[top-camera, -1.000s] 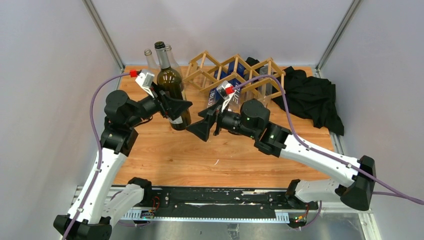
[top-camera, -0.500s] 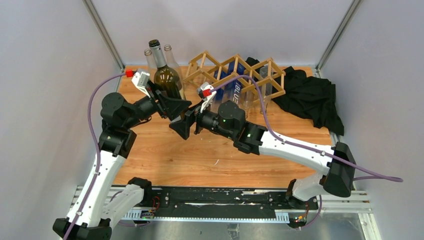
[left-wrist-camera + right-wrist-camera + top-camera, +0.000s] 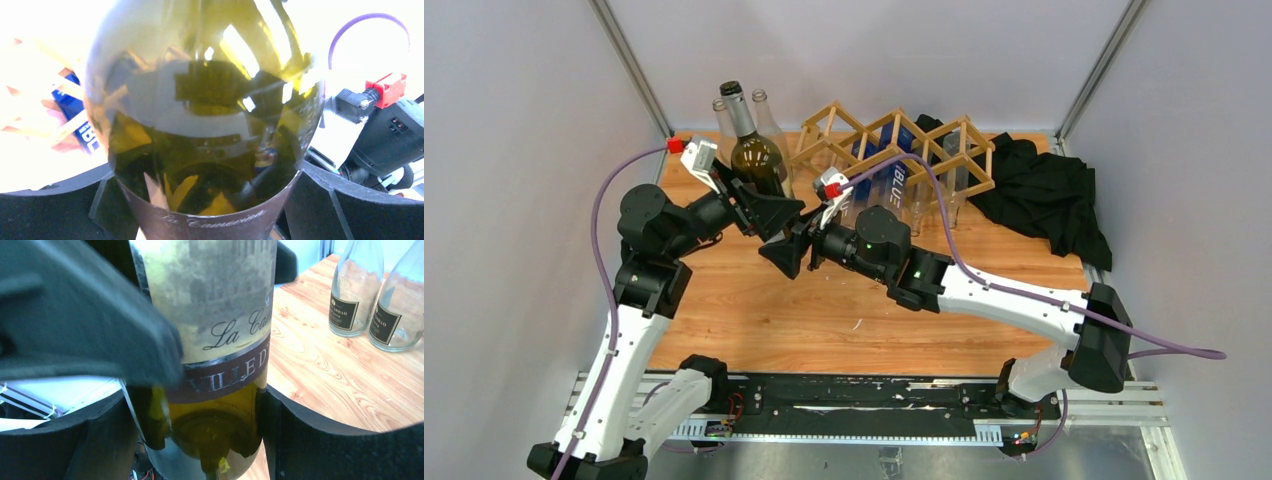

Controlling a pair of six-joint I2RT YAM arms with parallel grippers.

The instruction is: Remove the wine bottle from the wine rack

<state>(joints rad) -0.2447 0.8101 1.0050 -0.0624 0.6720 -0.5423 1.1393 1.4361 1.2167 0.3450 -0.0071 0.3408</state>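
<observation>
Nearest the bases, the bare wooden table (image 3: 754,320) runs back to where the two arms meet at the left rear. The right gripper (image 3: 784,243) comes in low from the right, and its black fingers (image 3: 320,440) lie against both sides of the wine bottle (image 3: 755,158) just under the label, clamped on it. The left gripper (image 3: 769,212) reaches in from the other side, its fingers (image 3: 345,205) opening around the glass on either flank, so it is letting go of the same bottle. The bottle stands upright, off the rack and to its left; whether its base touches the table cannot be told. It is dark olive-green glass with a dark top and a deep punt showing through the base. Its worn cream label (image 3: 220,305) carries script beginning "La Ca" above a maroon band (image 3: 225,377) lettered "VILLE D". Just behind stand two clear glass bottles (image 3: 357,285) with small dark labels. Farther back, at rear centre, the wine rack (image 3: 894,135) is a light-wood lattice of diamond openings, with a blue label (image 3: 898,177) reading "BLUE" among its slats. A black cloth (image 3: 1044,195) lies crumpled to its right.
</observation>
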